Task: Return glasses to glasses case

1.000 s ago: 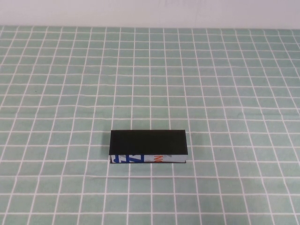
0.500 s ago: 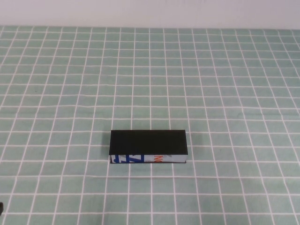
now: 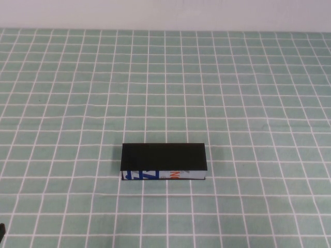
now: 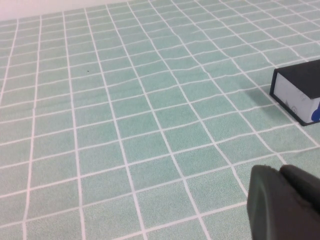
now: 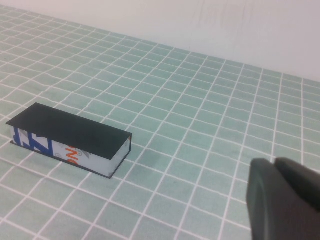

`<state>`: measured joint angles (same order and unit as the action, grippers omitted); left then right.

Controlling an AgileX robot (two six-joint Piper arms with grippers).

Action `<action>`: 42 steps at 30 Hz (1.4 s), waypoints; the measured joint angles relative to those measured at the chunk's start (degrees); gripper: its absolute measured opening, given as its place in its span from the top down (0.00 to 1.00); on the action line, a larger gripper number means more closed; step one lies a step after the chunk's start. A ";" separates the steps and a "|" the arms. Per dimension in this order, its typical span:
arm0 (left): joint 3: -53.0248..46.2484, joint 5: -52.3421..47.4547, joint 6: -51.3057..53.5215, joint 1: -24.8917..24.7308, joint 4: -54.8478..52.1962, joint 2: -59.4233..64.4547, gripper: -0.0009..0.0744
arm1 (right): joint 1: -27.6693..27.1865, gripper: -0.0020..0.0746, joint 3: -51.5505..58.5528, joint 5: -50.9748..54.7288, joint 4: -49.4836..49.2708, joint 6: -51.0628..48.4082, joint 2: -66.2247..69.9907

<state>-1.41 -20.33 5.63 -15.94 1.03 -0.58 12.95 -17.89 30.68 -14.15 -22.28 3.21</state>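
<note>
The glasses case [image 3: 164, 161] lies shut on the green checked cloth, flat black lid on top and white printed front side toward me. It also shows in the right wrist view [image 5: 70, 140] and, as one end only, in the left wrist view [image 4: 300, 92]. The glasses are not in view. My left gripper [image 4: 280, 171] is shut and empty, low over the cloth well to the left of the case; a sliver of it shows at the high view's edge [image 3: 1, 231]. My right gripper [image 5: 274, 162] is shut and empty, to the right of the case.
The green cloth with a white grid [image 3: 232, 93] covers the whole table. A pale wall [image 3: 165, 13] runs along the far edge.
A dark sliver of my left gripper has come into the high view at the bottom left edge. The case has not moved.
</note>
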 joint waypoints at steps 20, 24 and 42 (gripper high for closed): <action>0.00 0.00 -0.13 0.00 0.21 0.00 0.99 | 0.00 0.99 0.00 0.00 0.95 0.00 0.00; 0.00 0.00 -0.13 0.00 0.21 0.00 0.99 | 0.00 0.99 0.10 0.00 2.22 0.00 0.00; 0.00 0.00 -0.13 0.00 0.21 -0.12 0.99 | -4.08 0.99 19.43 -16.36 2.73 7.77 -3.62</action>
<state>-1.41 -20.33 5.49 -15.94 1.25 -0.70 8.87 1.54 14.32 -11.41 -14.51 -0.40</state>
